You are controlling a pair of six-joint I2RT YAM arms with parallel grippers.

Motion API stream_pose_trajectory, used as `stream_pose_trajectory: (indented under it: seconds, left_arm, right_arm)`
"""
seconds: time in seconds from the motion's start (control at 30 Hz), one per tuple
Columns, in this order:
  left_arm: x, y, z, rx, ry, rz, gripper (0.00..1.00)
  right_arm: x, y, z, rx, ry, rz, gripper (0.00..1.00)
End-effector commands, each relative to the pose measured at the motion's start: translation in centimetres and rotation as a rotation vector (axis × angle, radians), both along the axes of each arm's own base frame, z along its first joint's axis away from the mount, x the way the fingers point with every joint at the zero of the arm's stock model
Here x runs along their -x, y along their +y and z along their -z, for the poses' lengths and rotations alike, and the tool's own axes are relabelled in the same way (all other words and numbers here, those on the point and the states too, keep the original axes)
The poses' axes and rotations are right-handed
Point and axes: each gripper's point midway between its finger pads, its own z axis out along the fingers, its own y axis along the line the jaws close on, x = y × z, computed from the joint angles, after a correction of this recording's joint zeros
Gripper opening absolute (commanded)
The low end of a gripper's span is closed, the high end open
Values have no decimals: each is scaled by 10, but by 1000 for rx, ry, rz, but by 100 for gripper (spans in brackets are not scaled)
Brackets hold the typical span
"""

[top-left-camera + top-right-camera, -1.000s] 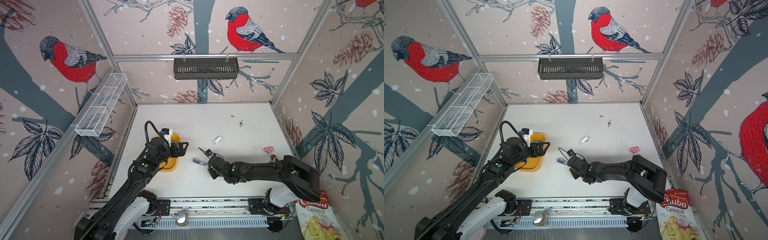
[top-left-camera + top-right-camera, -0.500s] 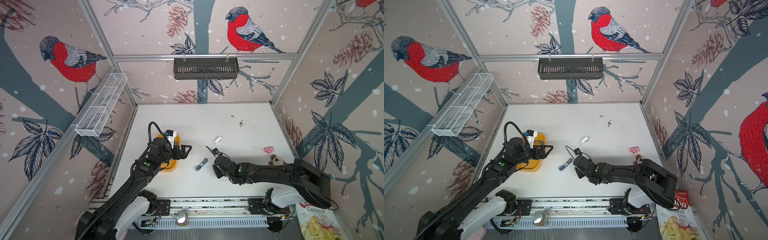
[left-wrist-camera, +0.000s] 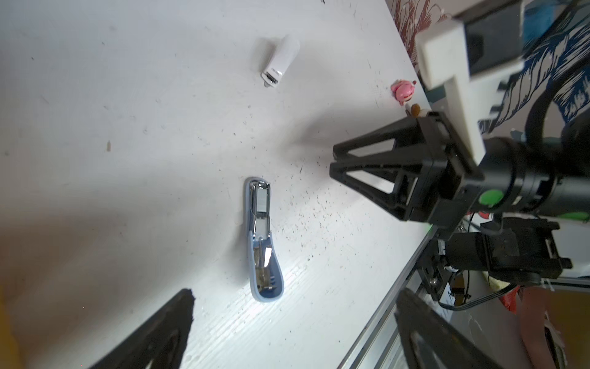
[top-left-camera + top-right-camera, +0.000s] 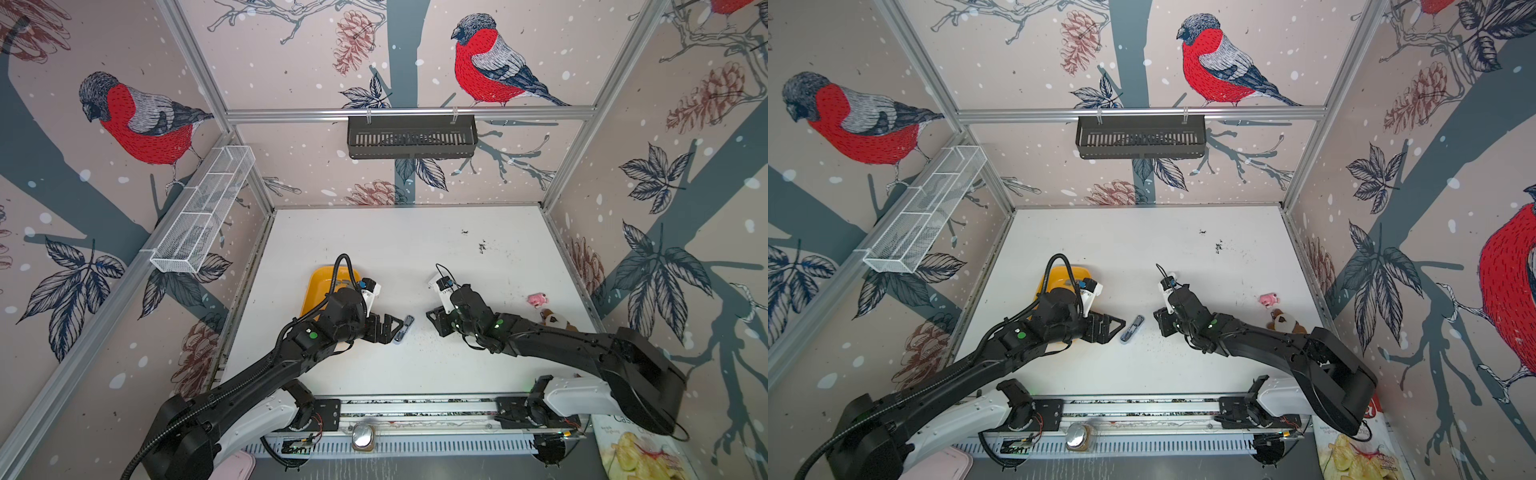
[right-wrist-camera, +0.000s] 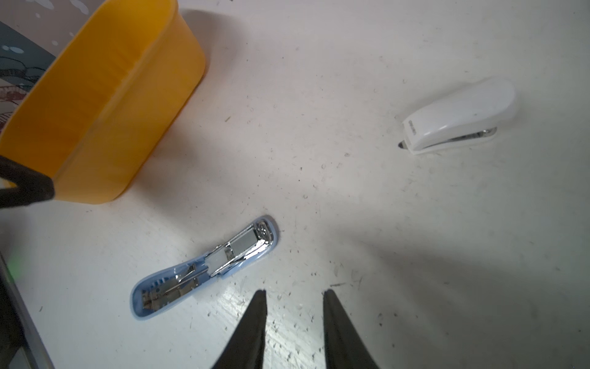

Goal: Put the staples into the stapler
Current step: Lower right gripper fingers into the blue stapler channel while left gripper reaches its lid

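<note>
Right gripper [image 4: 434, 322] has backed off from the blue stapler [image 4: 404, 328], where it stood a second ago. Left gripper [image 4: 395, 329] has come across from the yellow tray [image 4: 318, 286] to the stapler's other side.

Position: the stapler lies flat on the bench [image 4: 374, 241], hinged open, inner side up, between my two grippers in both top views. Its long axis runs on a diagonal, rounded hinge end toward the left gripper and chrome nose pointing away.

Left gripper: jaws spread wide, empty, fingertips well above the bench, short of the stapler. From the left wrist view the stapler lies ahead of the gap, its length along my reach, so closing would pinch across its narrow width.

Right gripper: jaws nearly together with a slim gap, nothing between them, near the stapler but clear of it.

Magazine: a silver-grey strip [image 5: 245, 245] sits in the channel toward the nose. I judge it to be staples, not certain.

Judgement: the left arm is nearer and better lined up. A closed white stapler [image 5: 459, 118] lies well apart.
</note>
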Motion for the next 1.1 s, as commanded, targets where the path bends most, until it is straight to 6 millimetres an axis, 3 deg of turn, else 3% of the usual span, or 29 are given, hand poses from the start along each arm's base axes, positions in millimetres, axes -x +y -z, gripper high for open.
stream_pose_trajectory:
  seconds: [0.0, 0.23, 0.5, 0.87, 1.07]
  left_arm:
    - [10, 4, 13, -47, 52, -22, 98]
    - [35, -7, 31, -50, 143, 12, 93]
    - [34, -21, 32, 85, 238, -53, 89]
    - [41, -25, 52, 49, 321, -38, 86]
    - [41, -26, 52, 57, 333, -38, 86]
  right_arm:
    - [2, 17, -20, -119, 5, -116, 27]
    - [-9, 25, -13, -110, 15, -163, 23]
    - [-16, 38, 0, -122, 32, -186, 20]
    - [-17, 55, 20, -126, 62, -216, 19]
    - [-18, 64, 30, -99, 69, -216, 19]
